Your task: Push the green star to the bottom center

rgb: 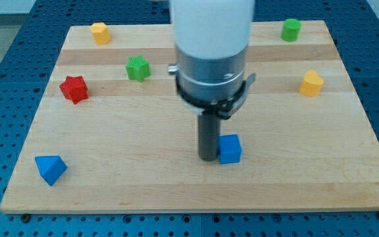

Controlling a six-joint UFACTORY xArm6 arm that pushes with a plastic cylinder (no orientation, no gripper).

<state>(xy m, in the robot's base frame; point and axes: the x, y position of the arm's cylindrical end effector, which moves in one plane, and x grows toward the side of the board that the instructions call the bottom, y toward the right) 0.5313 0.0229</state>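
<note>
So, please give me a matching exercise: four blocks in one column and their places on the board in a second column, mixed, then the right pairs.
Column one:
1. green star
2. blue cube
3. red star
4. green cylinder

Column two:
A. top right corner of the view
B. touching my tip, on its right
C. left side, below and left of the green star
D. upper left, left of the arm

Pairs: 1-D, 2-B, 3-C, 4-A

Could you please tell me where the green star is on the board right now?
The green star sits in the upper left part of the board, just up and right of the red star, well away from my tip, which is beside the blue cube.
</note>
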